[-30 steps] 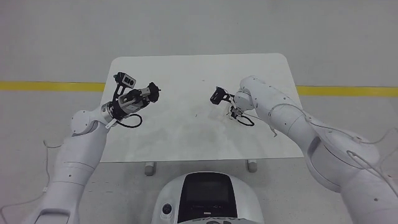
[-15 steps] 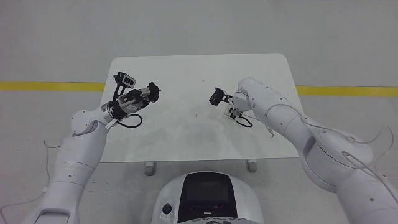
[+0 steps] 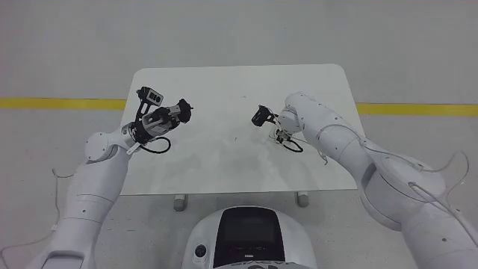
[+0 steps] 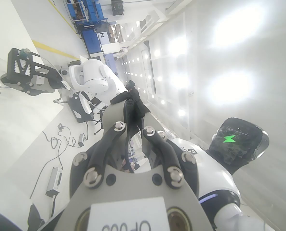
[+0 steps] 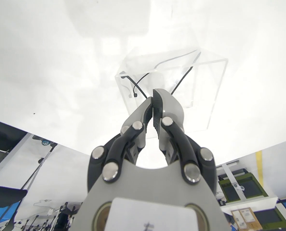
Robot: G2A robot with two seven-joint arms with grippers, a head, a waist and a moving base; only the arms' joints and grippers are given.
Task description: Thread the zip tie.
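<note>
my right pincer (image 5: 153,97) clenched on black zip tie (image 5: 182,80) in clear box (image 5: 214,102) | left pincer (image 4: 132,99) clenched, aloft | I keep still, tail free

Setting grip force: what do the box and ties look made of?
Box: clear rigid plastic, likely acrylic; glossy, see-through walls with bright edges. Ties: thin black flexible plastic, probably nylon; they curve inside the box.
</note>
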